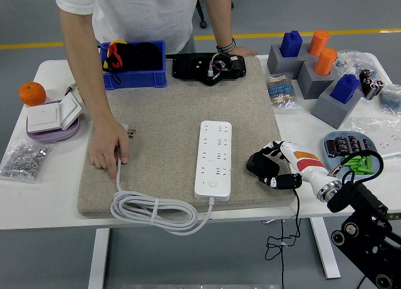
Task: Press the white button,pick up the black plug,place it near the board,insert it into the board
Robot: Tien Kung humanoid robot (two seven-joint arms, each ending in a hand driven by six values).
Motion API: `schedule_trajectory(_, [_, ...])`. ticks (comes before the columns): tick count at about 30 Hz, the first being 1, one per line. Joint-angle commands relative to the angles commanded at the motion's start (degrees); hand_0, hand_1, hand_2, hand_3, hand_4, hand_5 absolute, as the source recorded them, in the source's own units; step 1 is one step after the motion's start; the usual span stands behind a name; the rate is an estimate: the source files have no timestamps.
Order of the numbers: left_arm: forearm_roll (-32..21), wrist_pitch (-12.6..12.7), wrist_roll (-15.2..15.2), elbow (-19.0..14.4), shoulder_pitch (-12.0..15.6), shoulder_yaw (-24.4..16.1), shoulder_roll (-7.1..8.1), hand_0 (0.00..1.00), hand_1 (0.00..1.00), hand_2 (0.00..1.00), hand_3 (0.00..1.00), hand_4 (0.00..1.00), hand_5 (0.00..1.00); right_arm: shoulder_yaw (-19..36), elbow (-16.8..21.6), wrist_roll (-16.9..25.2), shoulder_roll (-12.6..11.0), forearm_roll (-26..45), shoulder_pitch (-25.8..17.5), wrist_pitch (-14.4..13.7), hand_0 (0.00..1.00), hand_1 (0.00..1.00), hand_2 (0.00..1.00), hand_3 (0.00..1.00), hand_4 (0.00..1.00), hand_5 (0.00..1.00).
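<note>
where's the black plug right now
In the head view the black plug sits on the mat's lower right, gripped by the robot's right hand, just right of the white power strip.

Bright, even light falls from overhead, and the white surface (56, 195) reads clean without blown-out patches. Shadows are soft and short: a faint one hugs the power strip (213, 158) along its left side, and another sits under the person's hand (108, 152) to the left of the strip. The frame is sharp throughout, with no motion blur. Straight edges bow slightly toward the corners.
</note>
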Motion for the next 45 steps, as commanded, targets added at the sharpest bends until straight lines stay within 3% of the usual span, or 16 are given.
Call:
schedule_trajectory(11, [-0.06,-0.01,-0.03,0.00,-0.18,0.10,-0.03,0.705,0.699,0.671,0.712,0.722,0.284,-0.99,-1.08,1.03,-0.02,0.82,0.47,-0.46,0.494,0.538,0.559,0.610,0.844,0.051])
schedule_trajectory(12, [-0.04,0.00,-0.03,0.00,-0.17,0.07,-0.04,0.703,0.699,0.671,0.712,0.722,0.283,-1.08,-1.20,1.08,-0.02,0.84,0.50,-0.47,0.464,0.483,0.529,0.593,0.745,0.002])
schedule_trajectory(17, [0.04,-0.02,0.04,0.00,-0.14,0.01,-0.07,0.703,0.699,0.671,0.712,0.722,0.283,-1.46,-1.92,2.38,0.07,0.82,0.75,-1.57,0.464,0.483,0.529,0.593,0.745,0.002])
schedule_trajectory(18, [0.06,-0.02,0.04,0.00,-0.15,0.00,-0.07,0.705,0.698,0.671,0.712,0.723,0.285,-1.48,-2.03,2.74,0.09,0.77,0.79,-1.84,0.446,0.417,0.487,0.574,0.739,0.002])
schedule_trajectory(23, [-0.15,-0.02,-0.03,0.00,-0.16,0.19,-0.08,0.705,0.698,0.671,0.712,0.723,0.285,-1.40,-2.05,4.74,-0.03,1.04,0.88,-2.52,0.446,0.417,0.487,0.574,0.739,0.002])
schedule_trajectory(24, [-0.13,-0.01,-0.03,0.00,-0.15,0.16,-0.07,0.704,0.699,0.671,0.712,0.722,0.283,-1.32,-1.93,5.03,-0.09,1.20,0.94,-2.41,0.245,0.244,0.443,0.555,0.624,0.002])
schedule_trajectory(26, [-0.04,-0.01,0.02,0.00,-0.17,0.04,-0.07,0.704,0.699,0.671,0.712,0.722,0.283,-1.19,-1.72,5.37,-0.20,1.52,1.13,-2.06,0.245,0.244,0.443,0.555,0.624,0.002])
schedule_trajectory(29, [-0.17,-0.03,0.03,0.00,-0.22,0.18,-0.05,0.704,0.699,0.671,0.712,0.722,0.283,-1.14,-0.99,5.57,-0.67,2.46,1.99,0.06,0.245,0.244,0.443,0.555,0.624,0.002])
schedule_trajectory(30, [-0.11,-0.03,0.05,0.00,-0.24,0.12,-0.04,0.705,0.699,0.671,0.712,0.722,0.285,-1.24,-0.81,5.56,-0.82,2.84,2.27,0.49,0.213,0.193,0.354,0.499,0.576,0.002])
schedule_trajectory(45, [-0.18,0.01,0.16,0.00,-0.60,0.05,0.09,0.704,0.699,0.671,0.711,0.722,0.284,-7.80,1.32,3.92,-2.01,6.91,12.86,10.19,0.162,0.158,0.312,0.476,0.556,0.002])
